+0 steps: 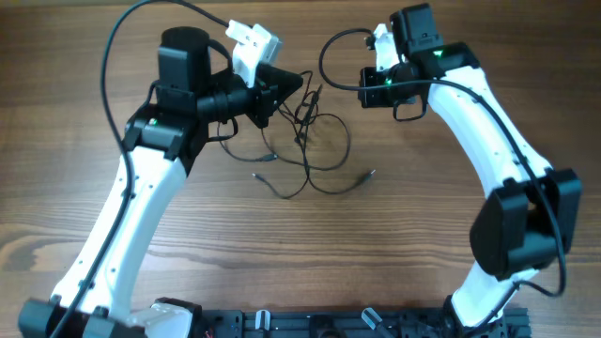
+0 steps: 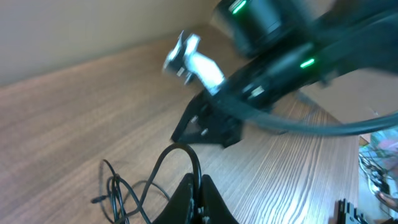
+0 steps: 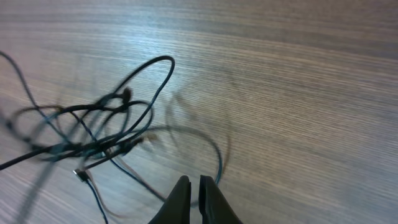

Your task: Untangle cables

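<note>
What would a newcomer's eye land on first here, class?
A tangle of thin black cables sprawls at the middle of the wooden table. The left gripper pinches one loop of it. The right gripper, almost closed, points down beside the tangle.

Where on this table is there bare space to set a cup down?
Bare table lies left of the left arm, right of the right arm, and between the two arms on the near side of the cables. The far middle is crowded: the cables sprawl there with both arms reaching in.
</note>
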Tool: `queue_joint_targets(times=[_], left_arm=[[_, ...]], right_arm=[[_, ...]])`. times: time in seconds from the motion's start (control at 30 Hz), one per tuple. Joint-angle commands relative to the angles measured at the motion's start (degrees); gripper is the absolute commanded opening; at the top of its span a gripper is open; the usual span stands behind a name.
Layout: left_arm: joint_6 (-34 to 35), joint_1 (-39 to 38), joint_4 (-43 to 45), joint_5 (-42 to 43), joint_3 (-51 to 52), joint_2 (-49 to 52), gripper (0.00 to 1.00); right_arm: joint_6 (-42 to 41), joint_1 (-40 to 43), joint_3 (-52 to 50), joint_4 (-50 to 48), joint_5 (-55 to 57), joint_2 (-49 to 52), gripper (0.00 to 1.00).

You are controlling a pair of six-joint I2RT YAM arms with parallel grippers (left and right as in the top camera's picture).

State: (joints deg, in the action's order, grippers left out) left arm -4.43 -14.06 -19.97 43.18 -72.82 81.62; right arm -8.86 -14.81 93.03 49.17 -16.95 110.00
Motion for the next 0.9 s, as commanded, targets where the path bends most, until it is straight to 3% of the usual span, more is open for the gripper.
queue_joint_targets(times=[0.0, 0.03, 0.1, 0.3, 0.43, 0.73, 0.87], left_arm=[[2.34, 0.09, 1.16, -4.52, -0.28, -6.67, 0.04], [2.36, 0.09, 1.14, -5.60, -0.28, -8.46, 0.04], [2.34, 0.11, 1.09, -5.81, -0.28, -11.10, 0.04], [2.34, 0.11, 1.33, -7.78, -0.28, -15.47, 0.04], [2.36, 0.11, 1.44, -9.49, -0.28, -15.74, 0.04], [2.34, 0.11, 1.49, -13.14, -0.28, -15.74, 0.04], [2.29, 0.11, 1.46, -13.57, -0.28, -15.58, 0.04]], right_arm=[[6.08, -0.13, -1.07, -3.19, -4.85, 3.41, 0.31], [7.45, -0.13, -1.81, -4.55, -6.23, 3.82, 0.43], [10.51, -0.13, -3.17, -6.38, -8.61, 4.02, 0.51], [20.09, -0.13, -4.94, -7.04, -17.79, 4.02, 0.54], [33.57, -0.13, -5.01, -2.73, -30.53, 4.02, 0.62], [40.50, -0.13, -5.40, 0.72, -35.52, 4.02, 0.59], [41.97, 0.35, -5.40, 1.46, -35.21, 4.02, 0.72]])
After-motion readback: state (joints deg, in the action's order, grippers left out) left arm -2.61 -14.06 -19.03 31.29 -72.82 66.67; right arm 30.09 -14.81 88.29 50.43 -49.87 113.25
